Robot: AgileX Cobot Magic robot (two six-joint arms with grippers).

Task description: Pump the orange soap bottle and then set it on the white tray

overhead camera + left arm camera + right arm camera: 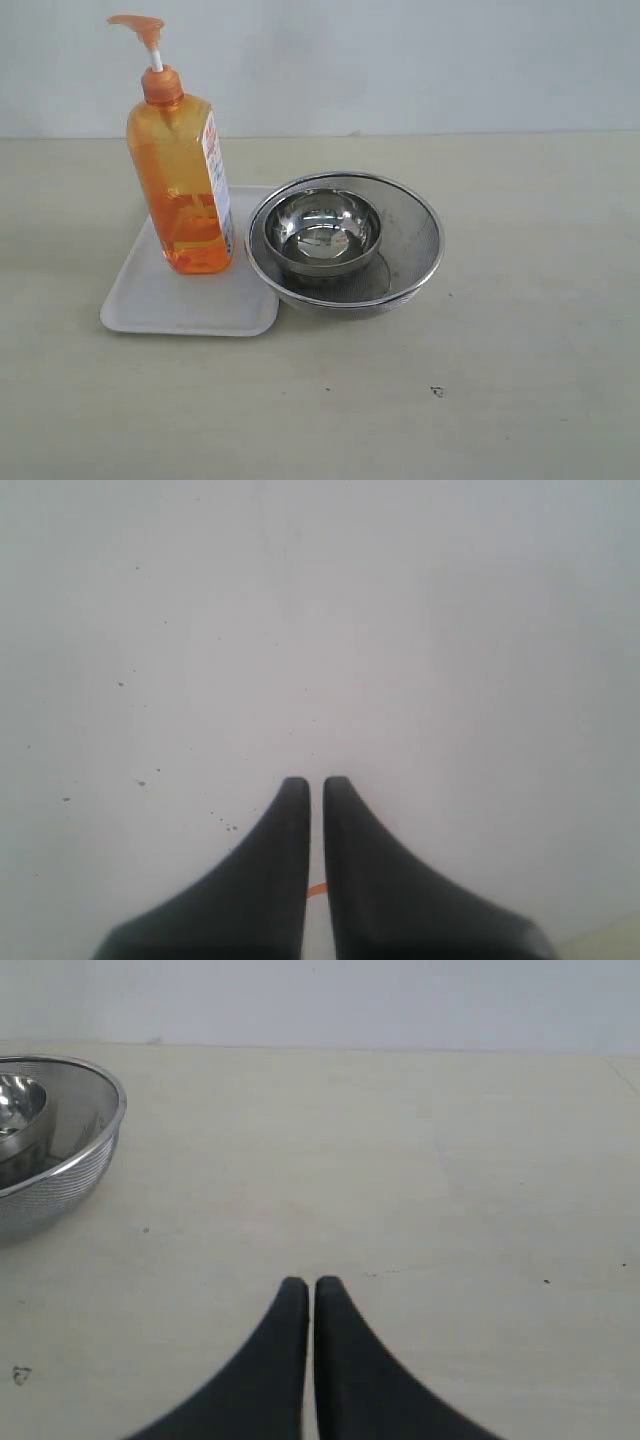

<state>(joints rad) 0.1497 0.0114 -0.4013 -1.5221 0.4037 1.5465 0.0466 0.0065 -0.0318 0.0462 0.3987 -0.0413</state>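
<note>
Orange plastic, translucent: counted one orange soap bottle point(180, 190), found upright on the white tray point(160, 300), near its middle, with the base wholly inside the shallow rim. Noted an orange pump head on a white stem, pointing left in the exterior view. Spotted one white label down the bottle's right face, printed in red; could not read any word or brand there, being far too small. Counted one tray, flat and rectangular with rounded corners, lying on the beige table point(500, 350). Counted two steel vessels: one mesh strainer bowl point(412, 232) point(60, 1160) and one smaller polished bowl point(322, 232) point(20, 1100) sitting inside it, toward its left half. Saw the strainer's rim overlapping the tray's right edge, just beside the bottle; could not tell whether touching the bottle. Counted two grippers, one per wrist view. Saw the left gripper point(309, 780) with black fingers drawn together to a mere slit, pinching nothing, before a plain pale surface. Saw the right gripper point(304, 1282) likewise closed and empty, low over bare table, well apart from the strainer.
</note>
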